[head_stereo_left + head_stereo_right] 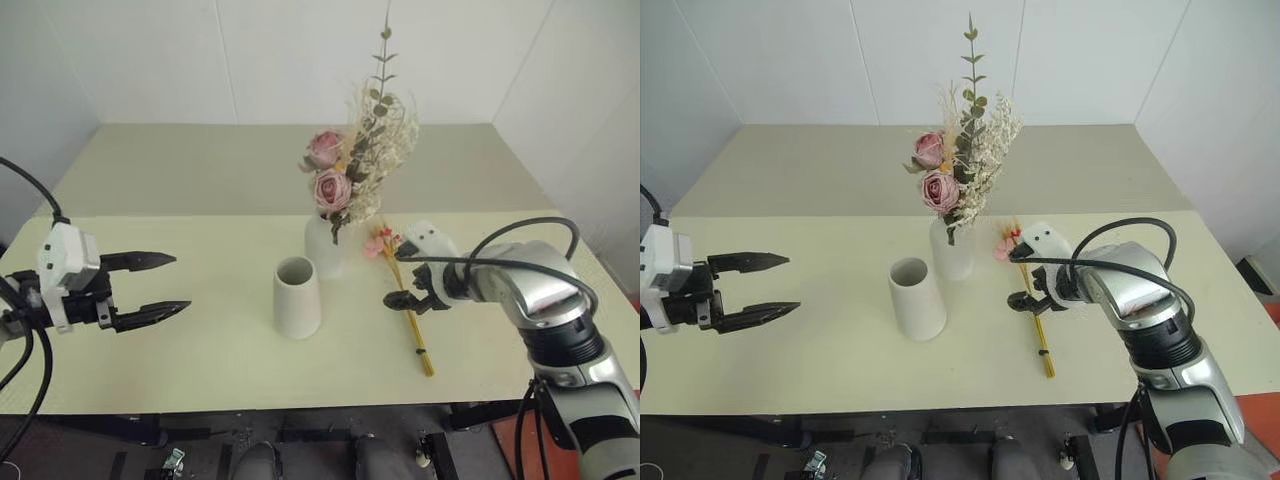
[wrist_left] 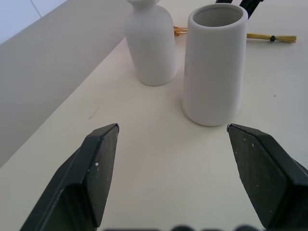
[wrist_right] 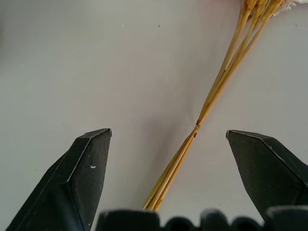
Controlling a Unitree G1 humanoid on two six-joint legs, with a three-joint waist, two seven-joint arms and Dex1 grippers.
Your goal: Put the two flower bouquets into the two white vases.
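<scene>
The bushy bouquet (image 1: pixel 333 188) with pink roses stands upright in the rounded bottle vase (image 1: pixel 323 250). The wide-mouthed cone vase (image 1: pixel 297 298) stands in front and to its left with nothing in it. The slim bouquet (image 1: pixel 408 305) lies flat on the table to the right of the vases, red-pink blooms toward the back. My right gripper (image 1: pixel 412 299) hovers open just above its yellow straw stems (image 3: pixel 208 103), one finger on each side. My left gripper (image 1: pixel 181 282) is open at the left, level, pointing at the cone vase (image 2: pixel 214 62) from a distance.
The cream table (image 1: pixel 200 350) has a front edge close below both arms. White walls close in the back and both sides. The bottle vase (image 2: pixel 151 45) stands just behind the cone vase in the left wrist view.
</scene>
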